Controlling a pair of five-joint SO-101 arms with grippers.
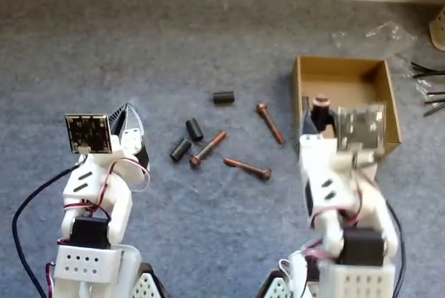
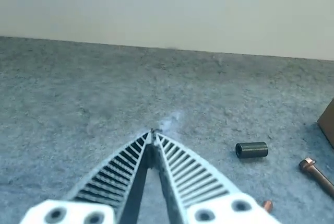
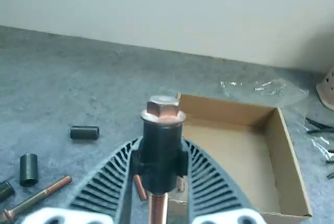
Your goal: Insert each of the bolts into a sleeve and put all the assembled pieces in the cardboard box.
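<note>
Grey carpet (image 1: 139, 48). Right gripper (image 3: 160, 153) clamps a sleeved bolt (image 3: 163, 127) upright at the cardboard box (image 3: 224, 110) wall; clear the rim before releasing. Left gripper (image 2: 153, 136) closed, empty.

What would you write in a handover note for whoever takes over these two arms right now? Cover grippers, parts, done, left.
Left gripper: shut, empty, over the carpet.
Right gripper: shut on one bolt-in-sleeve piece, at the cardboard box's edge.
Loose on the carpet: three bolts, three sleeves.
Done: two pieces assembled, one still held.
Left: drop it in the box, where one piece already lies, then assemble and box the other three.
</note>
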